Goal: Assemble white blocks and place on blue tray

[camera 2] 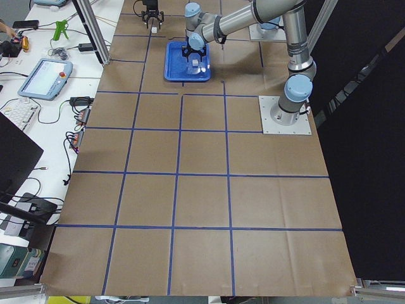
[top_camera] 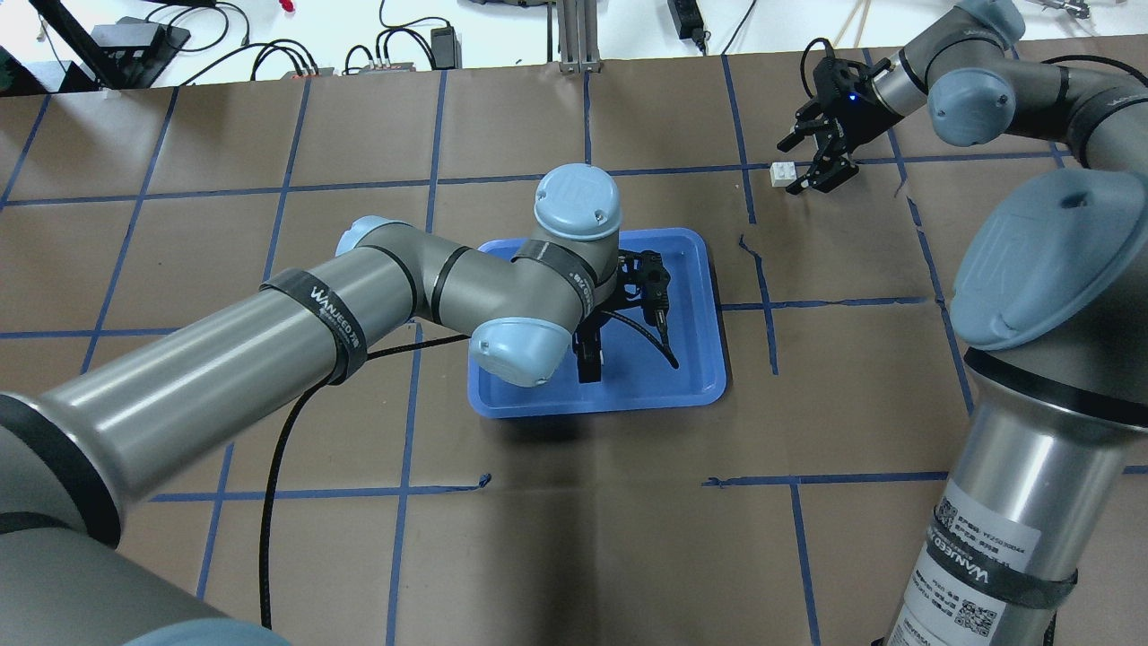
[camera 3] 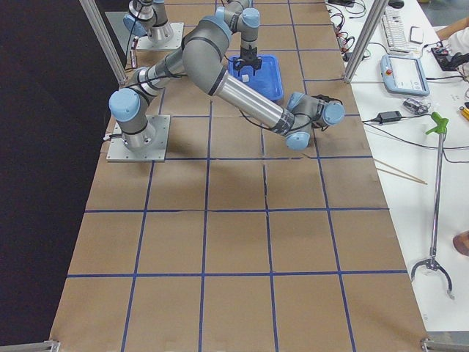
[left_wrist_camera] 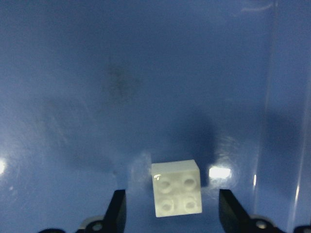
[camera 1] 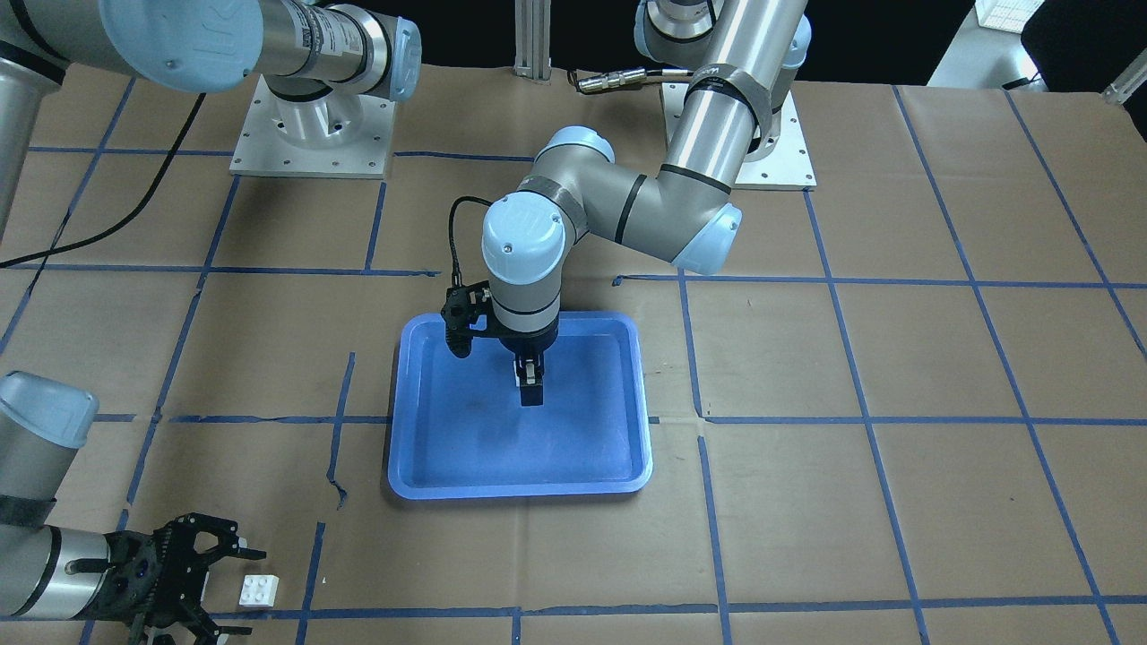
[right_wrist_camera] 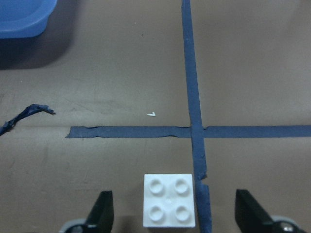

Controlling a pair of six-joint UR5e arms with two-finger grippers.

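One white block [left_wrist_camera: 176, 194] lies studs up on the floor of the blue tray [camera 1: 466, 448]. My left gripper [left_wrist_camera: 172, 213] hangs over it, open, with a finger on each side and a gap to the block on both sides. In the overhead view the left gripper [top_camera: 587, 363] is over the tray's [top_camera: 691, 377] near half. The second white block [right_wrist_camera: 169, 200] lies studs up on the brown paper beside a blue tape line. My right gripper [right_wrist_camera: 175, 213] is open and empty, its fingers apart on either side of the block [camera 1: 258, 590] and not touching it.
The table is covered in brown paper with a grid of blue tape [top_camera: 762, 305]. A corner of the tray [right_wrist_camera: 24, 19] shows in the right wrist view, well away from the second block. The left arm's black cable [top_camera: 269, 502] trails over the paper.
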